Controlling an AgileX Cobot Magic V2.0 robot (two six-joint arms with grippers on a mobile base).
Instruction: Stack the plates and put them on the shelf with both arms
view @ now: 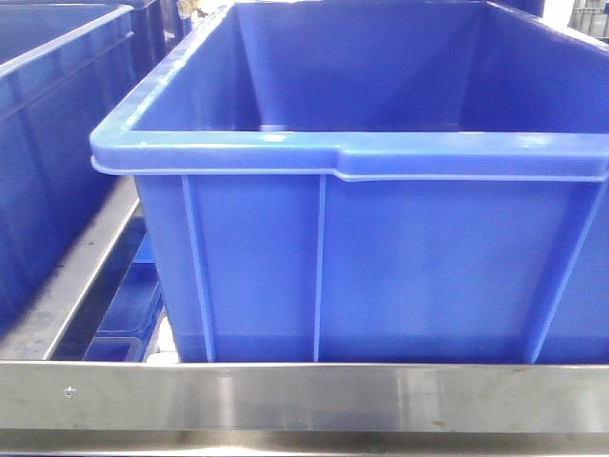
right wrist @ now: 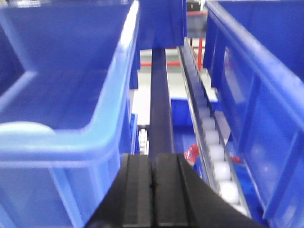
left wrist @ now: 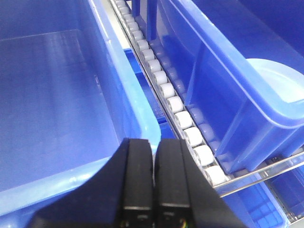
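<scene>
- Seemingly, the task is either at its end or at a pause: a pale plate [left wrist: 275, 78] lies in the blue bin [left wrist: 237, 90] right of the roller rail [left wrist: 166, 90], and neither arm carries anything.
- Left of that rail, another bin [left wrist: 52, 104] shows only bare floor.
- The left gripper [left wrist: 156, 175] and right gripper [right wrist: 153, 190] both have their jaws pressed together, empty.

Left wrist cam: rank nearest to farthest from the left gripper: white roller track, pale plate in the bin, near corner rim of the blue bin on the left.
1. Near corner rim of the blue plastic bin, directly ahead of the shut left gripper.
2. White roller track, slightly right, running away up the frame.
3. Pale round plate, far right, inside the other blue bin.
</scene>
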